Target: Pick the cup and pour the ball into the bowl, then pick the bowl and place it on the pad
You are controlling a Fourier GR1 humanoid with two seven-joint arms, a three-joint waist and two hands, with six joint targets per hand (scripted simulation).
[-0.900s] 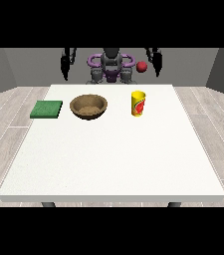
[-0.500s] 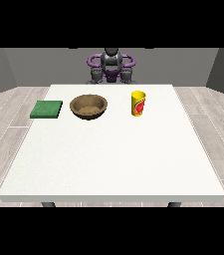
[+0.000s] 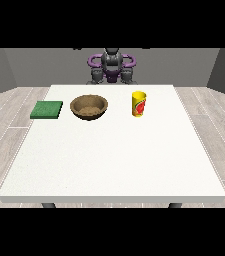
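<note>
While I stand behind the far edge of the large white table (image 3: pixel 114 165), neither of my hands appears, so I cannot tell how my fingers are set. Items on the table's far half, left to right: flat green square pad (image 3: pixel 47 109), lying near the left edge; round brown wooden bowl (image 3: pixel 89 107), just right of the pad and apart from it; yellow cup with a red mark (image 3: pixel 139 103), upright, well right of the bowl.

Torso upright, both hands out of view
</note>
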